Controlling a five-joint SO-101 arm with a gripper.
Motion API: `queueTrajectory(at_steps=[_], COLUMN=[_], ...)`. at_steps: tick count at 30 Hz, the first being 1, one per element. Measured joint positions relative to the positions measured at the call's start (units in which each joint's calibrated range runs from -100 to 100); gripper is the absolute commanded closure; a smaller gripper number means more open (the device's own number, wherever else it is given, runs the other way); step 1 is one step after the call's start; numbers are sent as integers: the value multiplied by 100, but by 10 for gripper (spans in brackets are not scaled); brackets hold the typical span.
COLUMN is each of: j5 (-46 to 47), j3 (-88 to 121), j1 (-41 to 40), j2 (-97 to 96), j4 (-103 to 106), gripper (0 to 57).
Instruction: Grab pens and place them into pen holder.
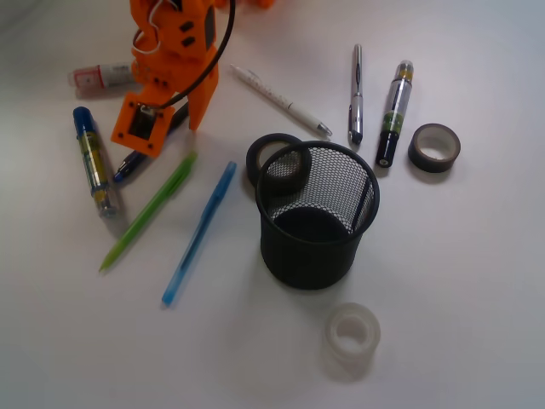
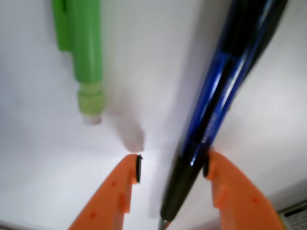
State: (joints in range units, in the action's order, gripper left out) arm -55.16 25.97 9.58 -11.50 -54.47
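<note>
Five pens (image 1: 203, 233) lie flat around upright holder (image 1: 317, 217).

White worktop (image 1: 477, 281): two thick markers (image 1: 92, 160) (image 1: 394, 112), two dark tape rolls (image 1: 434, 146) (image 1: 274, 162), clear tape roll (image 1: 351, 335), capped tube (image 1: 102, 78).

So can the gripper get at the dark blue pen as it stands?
Probably yes. The gripper is open with the dark blue pen lying between its fingertips, against one of them. The green pen lies off to the side, clear of the jaws.
</note>
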Motion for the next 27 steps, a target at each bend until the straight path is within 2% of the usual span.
queueTrajectory(at_steps=[2, 3, 13, 21, 27], j5=[0, 0, 127, 230, -78], j3=[-45, -45, -314, -1473, -1572], j1=[59, 96, 111, 74, -444], j2=[-52, -61, -78, 1054, 1725], j4=[86, 112, -17, -406, 613], gripper=[568, 570, 571, 571, 571])
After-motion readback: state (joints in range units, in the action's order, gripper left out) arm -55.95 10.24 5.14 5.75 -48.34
